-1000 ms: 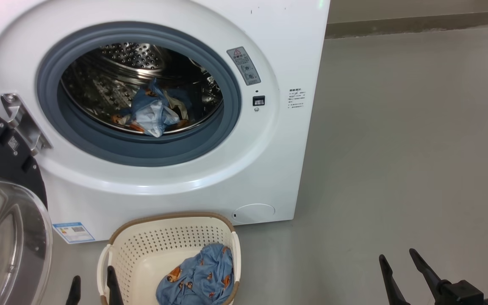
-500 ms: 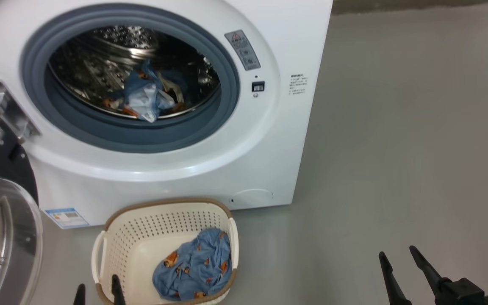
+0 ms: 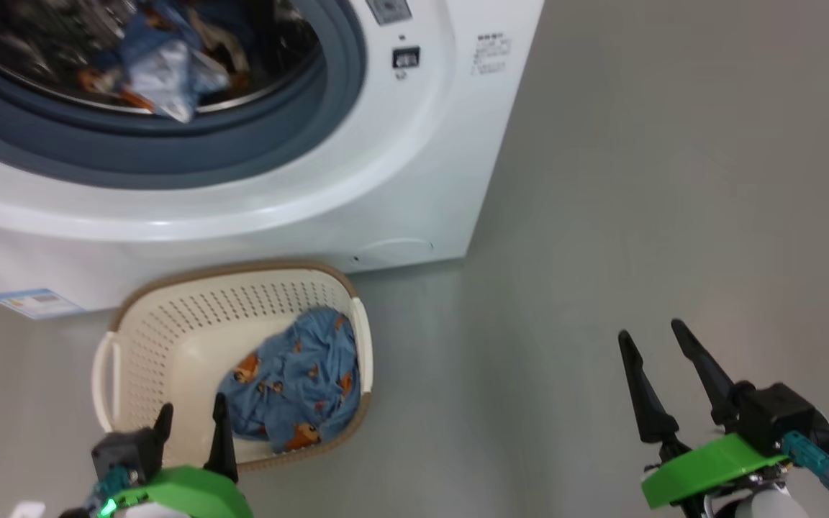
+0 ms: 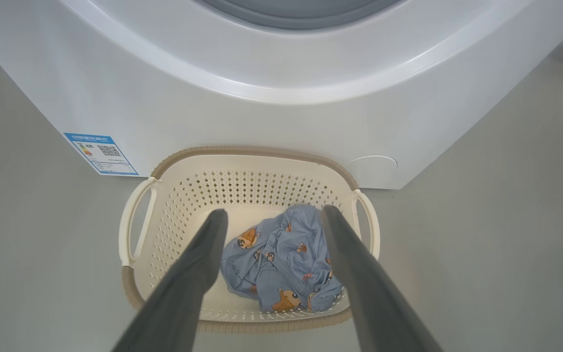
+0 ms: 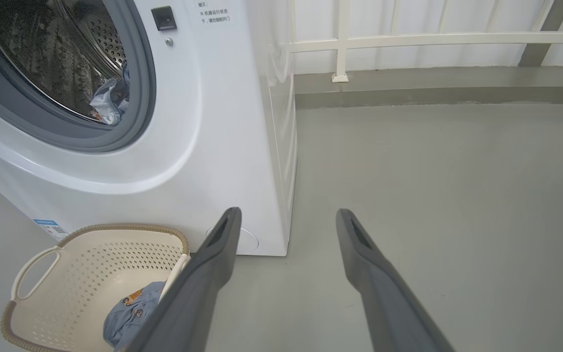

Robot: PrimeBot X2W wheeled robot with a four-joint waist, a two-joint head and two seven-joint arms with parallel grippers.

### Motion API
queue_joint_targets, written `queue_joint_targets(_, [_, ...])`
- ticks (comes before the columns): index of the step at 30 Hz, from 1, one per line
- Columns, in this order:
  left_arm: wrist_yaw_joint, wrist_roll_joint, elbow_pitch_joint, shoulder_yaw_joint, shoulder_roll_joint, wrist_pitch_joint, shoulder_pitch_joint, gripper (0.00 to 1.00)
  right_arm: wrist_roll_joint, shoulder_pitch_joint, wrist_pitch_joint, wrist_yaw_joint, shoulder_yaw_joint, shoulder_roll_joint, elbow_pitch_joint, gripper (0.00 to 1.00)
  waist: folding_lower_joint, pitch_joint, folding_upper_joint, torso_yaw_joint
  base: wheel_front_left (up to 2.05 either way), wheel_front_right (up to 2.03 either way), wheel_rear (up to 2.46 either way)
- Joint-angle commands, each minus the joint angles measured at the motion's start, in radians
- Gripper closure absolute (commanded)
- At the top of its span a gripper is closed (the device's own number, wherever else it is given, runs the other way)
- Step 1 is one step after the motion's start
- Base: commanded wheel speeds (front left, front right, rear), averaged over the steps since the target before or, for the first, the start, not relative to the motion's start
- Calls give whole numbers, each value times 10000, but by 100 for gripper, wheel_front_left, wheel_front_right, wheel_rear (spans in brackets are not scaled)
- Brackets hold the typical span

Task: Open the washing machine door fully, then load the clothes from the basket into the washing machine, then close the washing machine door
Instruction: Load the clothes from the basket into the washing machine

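Cloth [image 3: 292, 385], blue and cartoon-printed, lies in the cream perforated plastic basket [image 3: 234, 270] just ahead of the wide-open left gripper [image 3: 193, 403]; right gripper [image 3: 650, 329], equally wide, hangs farther off.

Washer [image 3: 400, 165] at your 11 o'clock, basket [image 3: 170, 324] just before it, clothes [image 3: 292, 381] in basket's 4 o'clock corner, more inside washer.
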Motion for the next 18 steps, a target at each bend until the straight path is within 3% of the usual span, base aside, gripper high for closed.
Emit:
queue_joint_targets(1, [-38,-28,53,319,201,122,-449,0,107,-327,-72,16,315,-46,-170,0,0,1201,0,-790,0,0,0])
queue_joint_targets(9, [-364,-940,1950,624,393,2101,-2197,0,460,-1152,-72,16,548,34,4,0,0,2478,0,-1529,0,0,0])
queue_joint_targets(18, [-13,-1289,3964,994,1029,3588,-4169,0,766,-1798,-72,16,891,118,91,0,0,3649,0,-2163,0,0,0])
